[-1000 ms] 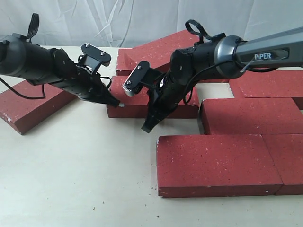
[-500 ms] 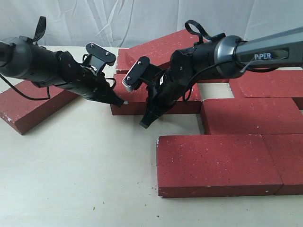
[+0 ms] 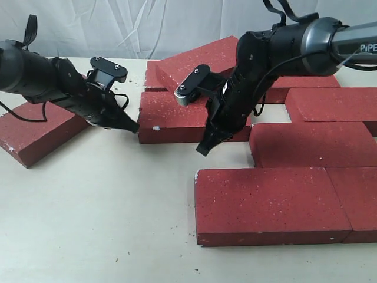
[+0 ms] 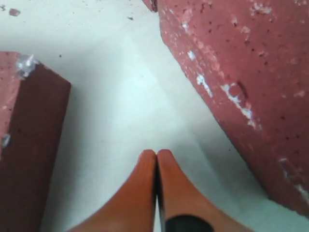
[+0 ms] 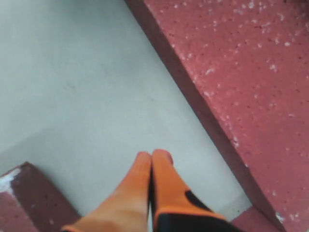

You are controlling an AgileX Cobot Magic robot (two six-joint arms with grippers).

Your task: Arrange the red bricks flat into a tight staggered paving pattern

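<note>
The left gripper (image 3: 131,125) is fully closed with nothing between its fingers. Its tip hangs low, just beside the short left end of the middle brick (image 3: 171,115). The right gripper (image 3: 204,150) is also pressed closed and empty, with its tip down at that brick's front long side, towards its right half.

The middle brick lies flat, its long axis parallel to the front edge of the surface (image 3: 88,224). It runs rightward from the left gripper, so a push along its length looks like the left arm's job. A nudge towards the back falls to the right arm.

Its right end is at or very near the right brick (image 3: 312,144), but it sits further back than that brick. A strip of bare surface separates it from the front brick (image 3: 271,203). A tilted brick (image 3: 200,56) leans behind it, and a lone brick (image 3: 35,132) lies by the left edge.

The exterior view leaves contact unclear. The left wrist view shows bare surface ahead of the tips and a brick on either side, neither touched. The right wrist view shows the tips over a bare strip beside one long brick edge.
</note>
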